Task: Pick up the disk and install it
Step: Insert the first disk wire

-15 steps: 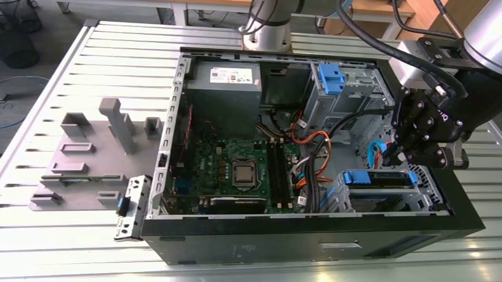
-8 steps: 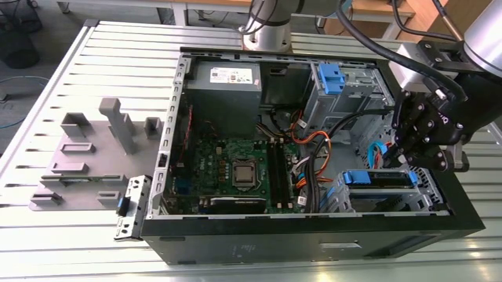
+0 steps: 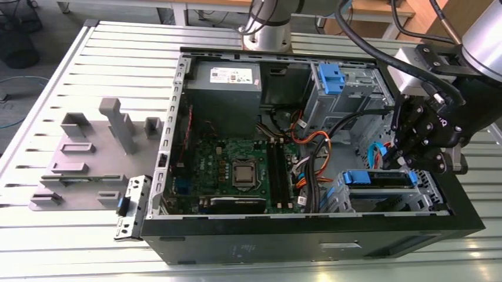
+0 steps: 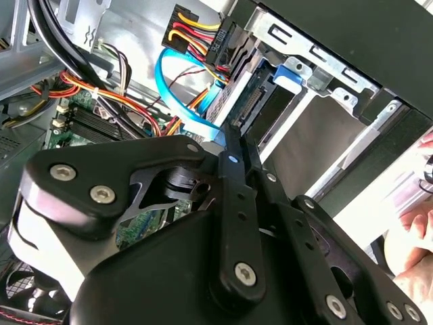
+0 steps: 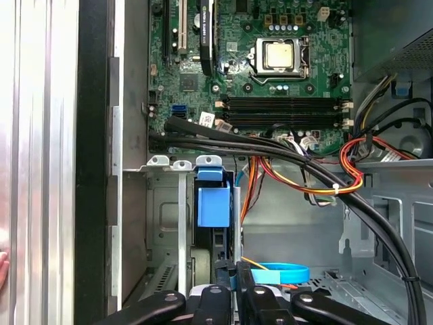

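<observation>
The disk sits in the lower-right bay of the PC case, blue rail showing. The end effector hovers right over it; its jaws are shut. Looks rigid, fairly heavy, shock-sensitive, so grab the edges.

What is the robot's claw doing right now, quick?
Gripper: just above the disk in the computer case; closed.

disk | blue-railed, edge-on | seated in lower drive bay
</observation>
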{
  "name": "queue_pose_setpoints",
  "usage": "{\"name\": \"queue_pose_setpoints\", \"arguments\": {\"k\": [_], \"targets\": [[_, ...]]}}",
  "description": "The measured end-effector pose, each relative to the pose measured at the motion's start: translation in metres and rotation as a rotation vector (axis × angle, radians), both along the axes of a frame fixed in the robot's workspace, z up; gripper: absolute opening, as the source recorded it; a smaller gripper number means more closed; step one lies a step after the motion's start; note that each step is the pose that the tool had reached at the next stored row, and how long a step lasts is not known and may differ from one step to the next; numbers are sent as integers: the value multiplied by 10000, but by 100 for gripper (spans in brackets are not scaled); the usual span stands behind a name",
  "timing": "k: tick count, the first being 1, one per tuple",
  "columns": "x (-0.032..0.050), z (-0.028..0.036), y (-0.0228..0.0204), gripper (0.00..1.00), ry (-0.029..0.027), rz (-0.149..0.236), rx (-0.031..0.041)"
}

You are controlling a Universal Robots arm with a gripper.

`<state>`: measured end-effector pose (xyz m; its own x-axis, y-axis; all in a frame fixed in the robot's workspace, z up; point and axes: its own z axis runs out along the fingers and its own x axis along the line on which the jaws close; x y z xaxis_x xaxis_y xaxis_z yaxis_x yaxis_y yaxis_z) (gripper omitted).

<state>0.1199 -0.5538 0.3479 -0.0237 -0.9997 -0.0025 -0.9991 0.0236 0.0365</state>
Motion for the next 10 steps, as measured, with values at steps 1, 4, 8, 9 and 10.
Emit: {"name": "queue_pose_setpoints", "arguments": {"k": [1, 4, 8, 9, 10], "targets": [[0, -5, 0, 16, -4, 0, 5], [-1, -24, -1, 16, -25, 4, 6], [-1, -36, -3, 16, -27, 6, 9], [-1, -41, -6, 16, -26, 7, 7], [-1, -43, -9, 16, -27, 7, 6]]}}
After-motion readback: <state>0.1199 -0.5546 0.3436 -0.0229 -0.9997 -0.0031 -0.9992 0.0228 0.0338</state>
